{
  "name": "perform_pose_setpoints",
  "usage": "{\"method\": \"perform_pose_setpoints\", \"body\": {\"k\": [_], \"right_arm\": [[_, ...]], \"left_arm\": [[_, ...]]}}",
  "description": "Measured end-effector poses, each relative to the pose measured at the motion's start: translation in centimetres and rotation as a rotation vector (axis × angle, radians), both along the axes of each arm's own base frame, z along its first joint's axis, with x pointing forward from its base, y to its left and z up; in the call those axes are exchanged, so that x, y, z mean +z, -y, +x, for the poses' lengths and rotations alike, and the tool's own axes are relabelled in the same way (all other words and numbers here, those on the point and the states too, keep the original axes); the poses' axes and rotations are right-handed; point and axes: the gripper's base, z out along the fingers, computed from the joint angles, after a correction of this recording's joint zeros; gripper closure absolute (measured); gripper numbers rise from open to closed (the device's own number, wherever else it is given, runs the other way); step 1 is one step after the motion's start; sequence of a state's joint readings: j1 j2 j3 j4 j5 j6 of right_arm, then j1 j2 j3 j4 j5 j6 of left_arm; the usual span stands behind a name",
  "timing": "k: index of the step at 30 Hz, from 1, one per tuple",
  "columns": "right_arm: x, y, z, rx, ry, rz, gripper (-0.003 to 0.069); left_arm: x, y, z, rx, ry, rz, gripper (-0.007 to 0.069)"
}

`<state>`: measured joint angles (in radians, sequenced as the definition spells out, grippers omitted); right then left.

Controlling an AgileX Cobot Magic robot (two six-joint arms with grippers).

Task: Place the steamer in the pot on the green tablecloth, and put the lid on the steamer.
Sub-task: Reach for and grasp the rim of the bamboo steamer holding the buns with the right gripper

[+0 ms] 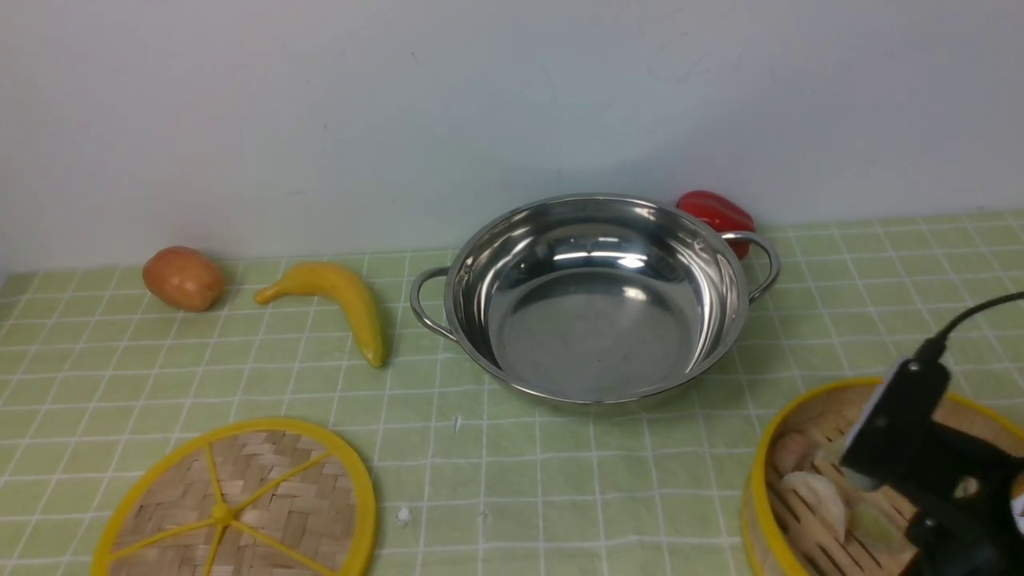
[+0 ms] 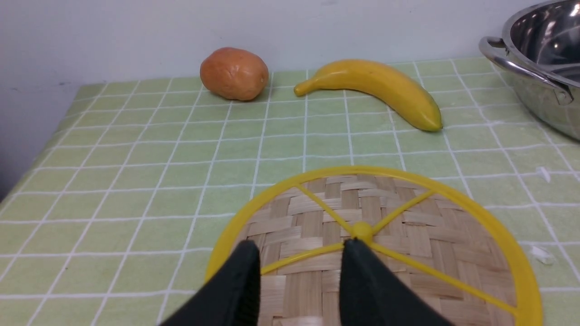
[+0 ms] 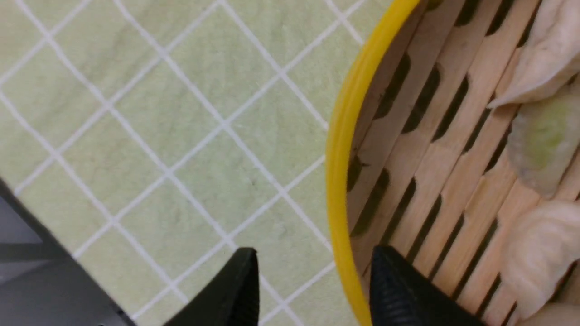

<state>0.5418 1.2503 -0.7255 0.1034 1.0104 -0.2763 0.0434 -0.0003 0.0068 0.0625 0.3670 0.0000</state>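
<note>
1. The left gripper (image 2: 301, 271), its two black fingers apart, hovers short of the woven lid (image 2: 408, 226), which lies flat on the green tablecloth (image 2: 136, 181).
2. A banana (image 2: 376, 86) and a brown potato (image 2: 234, 73) lie near the cloth's wall-side edge.
3. The pot (image 2: 539, 63) stands near the banana's tip.

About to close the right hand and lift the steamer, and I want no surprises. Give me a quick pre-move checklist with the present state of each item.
1. right hand straddles the steamer rim, one finger inside, one outside: ok.
2. Its jaws stand open, with nothing gripped yet: ok.
3. Inner finger is apart from the dumplings, a gap showing in the right wrist view: ok.
4. pot is upright and empty, ready to receive: ok.
5. left hand is short of the lid, jaws apart, away from the pot: ok.
6. Fingers are deep enough on the wall for a firm hold: cannot tell.
</note>
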Motion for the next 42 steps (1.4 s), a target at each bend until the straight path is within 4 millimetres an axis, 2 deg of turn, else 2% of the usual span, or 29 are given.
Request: {"method": "perform_pose_setpoints", "body": {"k": [4,8,17,19,20,21,22,23,24,27,31,33,34,38,41,42], "right_arm": [[-1.1,-1.5,1.4,0.039,-0.006,-0.051,0.0312],[-2.7,-2.2,2.7,0.039,-0.041,-0.101,0.0312],[-6.6,-2.9,3.7,0.036,-0.15,-0.17,0.0316],[-6.7,-3.0,4.0,0.026,-0.144,-0.167,0.0347],[-6.7,-3.0,4.0,0.015,-0.139,-0.166,0.0403],[-6.7,-3.0,4.0,0.015,-0.139,-0.166,0.0413],[-6.7,-3.0,4.0,0.006,-0.139,-0.167,0.0473],[-6.7,-3.1,4.0,-0.006,-0.142,-0.165,0.0579],[-6.7,-3.1,4.0,-0.019,-0.147,-0.163,0.0604],[-6.6,-3.0,4.0,-0.041,-0.141,-0.166,0.0606],[-5.4,-2.5,3.8,-0.076,-0.101,-0.18,0.0605],[-3.7,-1.7,3.3,-0.083,-0.061,-0.197,0.0603],[-3.5,-1.6,3.3,-0.081,-0.053,-0.202,0.0603],[0.6,-1.1,3.3,-0.057,0.044,-0.198,0.0603],[2.8,-2.0,4.3,0.004,0.106,-0.147,0.0603],[4.4,-2.9,5.3,0.066,0.151,-0.108,0.0603]], "left_arm": [[0.0,0.0,0.0,0.0,0.0,0.0,0.0382],[0.0,0.0,0.0,0.0,0.0,0.0,0.0382],[0.0,0.0,0.0,0.0,0.0,0.0,0.0382],[0.0,0.0,0.0,0.0,0.0,0.0,0.0382],[0.0,0.0,0.0,0.0,0.0,0.0,0.0382],[0.0,0.0,0.0,0.0,0.0,0.0,0.0382],[0.0,0.0,0.0,0.0,0.0,0.0,0.0382],[0.0,0.0,0.0,0.0,0.0,0.0,0.0382],[0.0,0.0,0.0,0.0,0.0,0.0,0.0382],[0.0,0.0,0.0,0.0,0.0,0.0,0.0382],[0.0,0.0,0.0,0.0,0.0,0.0,0.0382],[0.0,0.0,0.0,0.0,0.0,0.0,0.0382],[0.0,0.0,0.0,0.0,0.0,0.0,0.0382],[0.0,0.0,0.0,0.0,0.0,0.0,0.0382],[0.0,0.0,0.0,0.0,0.0,0.0,0.0382],[0.0,0.0,0.0,0.0,0.0,0.0,0.0382]]}}
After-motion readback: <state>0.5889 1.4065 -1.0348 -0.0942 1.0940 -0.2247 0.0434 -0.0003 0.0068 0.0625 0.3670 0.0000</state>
